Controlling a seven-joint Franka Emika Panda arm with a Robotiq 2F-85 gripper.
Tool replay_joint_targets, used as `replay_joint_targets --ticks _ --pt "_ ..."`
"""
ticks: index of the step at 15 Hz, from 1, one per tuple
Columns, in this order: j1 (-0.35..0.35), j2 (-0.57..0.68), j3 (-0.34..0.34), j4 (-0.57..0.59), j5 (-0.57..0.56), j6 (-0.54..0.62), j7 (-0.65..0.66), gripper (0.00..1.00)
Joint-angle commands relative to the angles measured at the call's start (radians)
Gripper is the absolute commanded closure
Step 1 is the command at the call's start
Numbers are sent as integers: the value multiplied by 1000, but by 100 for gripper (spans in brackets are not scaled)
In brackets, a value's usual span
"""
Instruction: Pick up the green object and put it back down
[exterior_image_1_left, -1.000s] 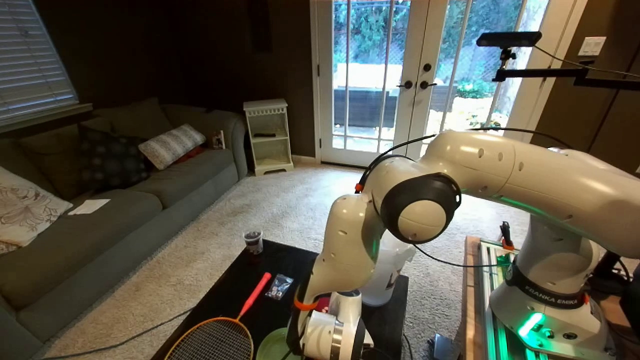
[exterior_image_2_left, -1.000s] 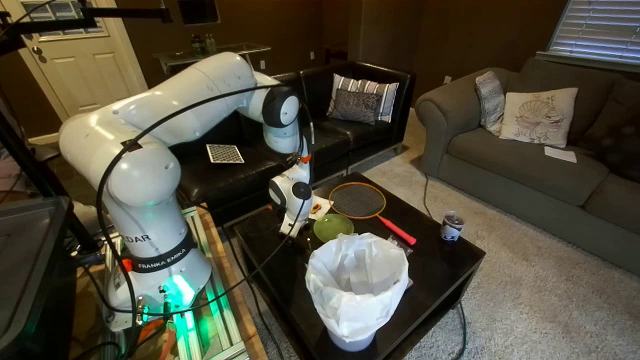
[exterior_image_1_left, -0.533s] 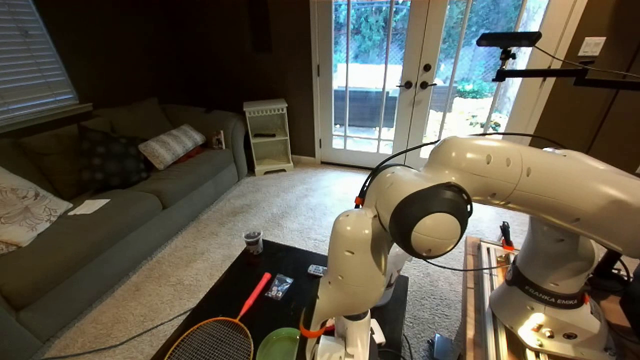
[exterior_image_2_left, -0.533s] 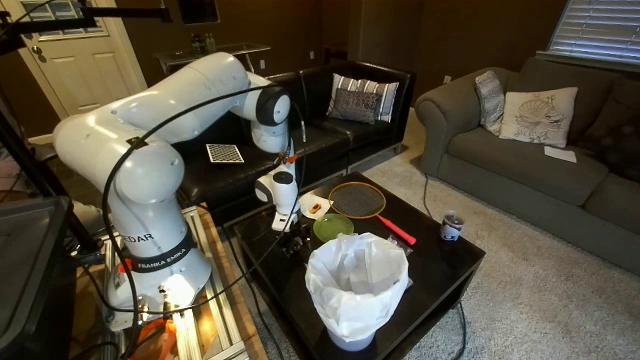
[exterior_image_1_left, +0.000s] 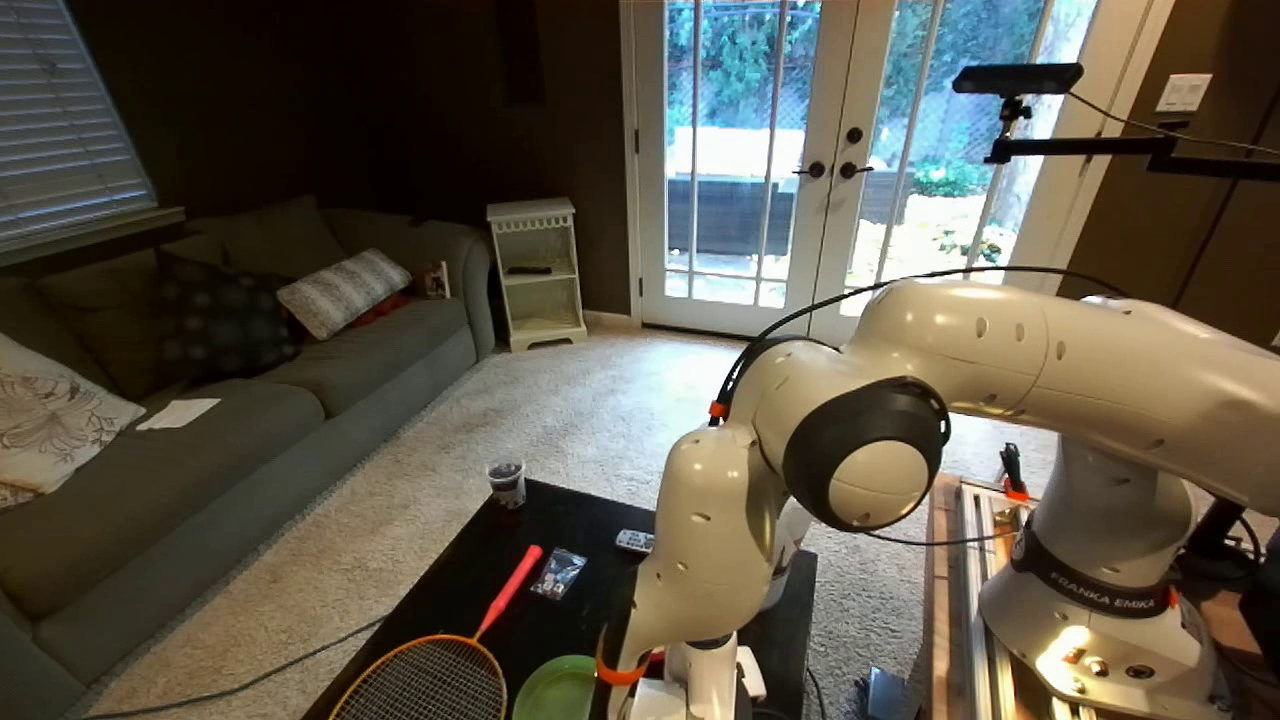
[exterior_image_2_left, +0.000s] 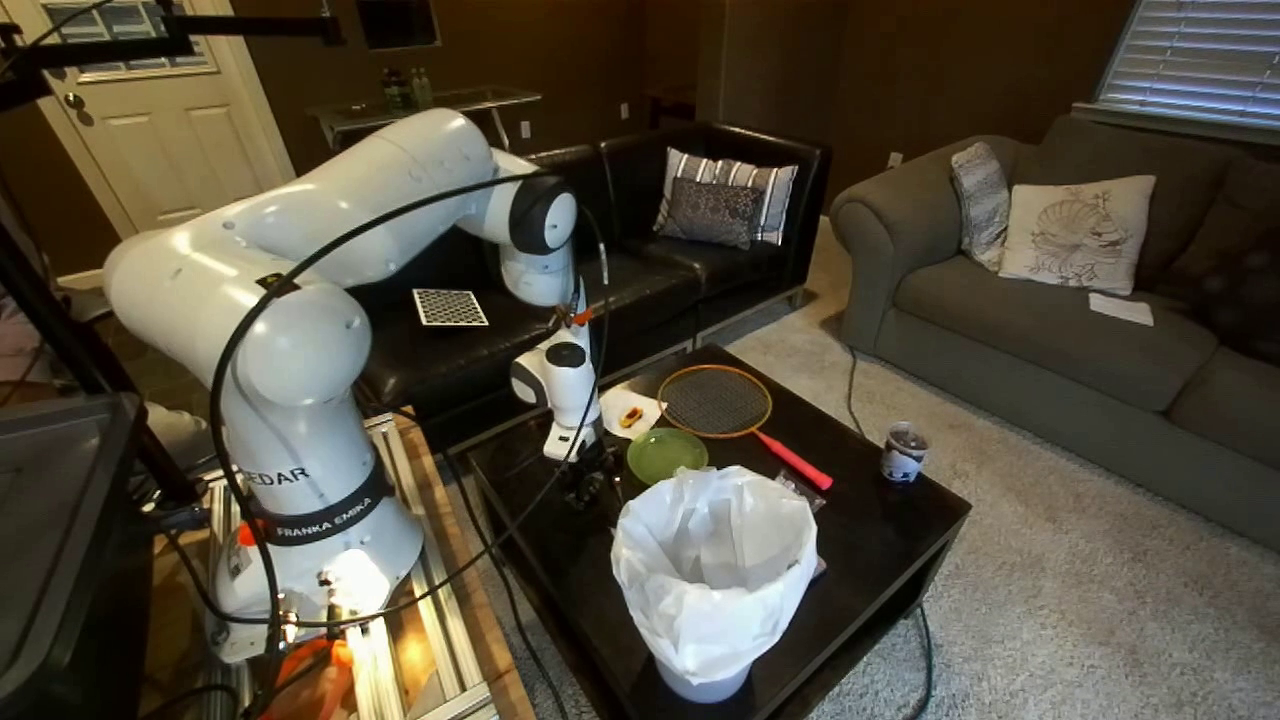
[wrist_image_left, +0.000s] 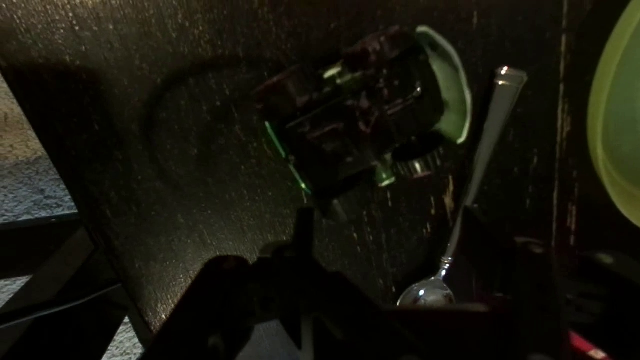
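Jaws apart near a dark object (wrist_image_left: 357, 117) with curved green edge (wrist_image_left: 452, 85) on scratched wood (wrist_image_left: 195, 200)

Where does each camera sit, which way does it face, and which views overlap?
Wrist view: mounted on the arm, facing down at the green-edged object and spoon; fingers show.
An exterior view: raised, near the racket, facing over the coffee table to the glass doors; arm and base show, fingers don't.
An exterior view: raised, near the lined bin, facing over it to the black sofa; arm and base show, fingers barely.
Both exterior views share the racket, cup, green dish and grey sofa.
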Motion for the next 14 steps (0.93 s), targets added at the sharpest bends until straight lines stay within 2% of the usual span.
replay_joint_targets --ticks 1,5,8,11,14 --pt "-16 -49 -43 -60 -27 -134 -45 0" --pt "-49 -74 -112 -78 17 -319 -214 0" --pt "-116 -56 -144 -60 61 -499 -410 0" --pt "-201 -43 -152 -86 29 -676 -551 0" --pt "-274 -31 -154 -115 -23 -823 -630 0"
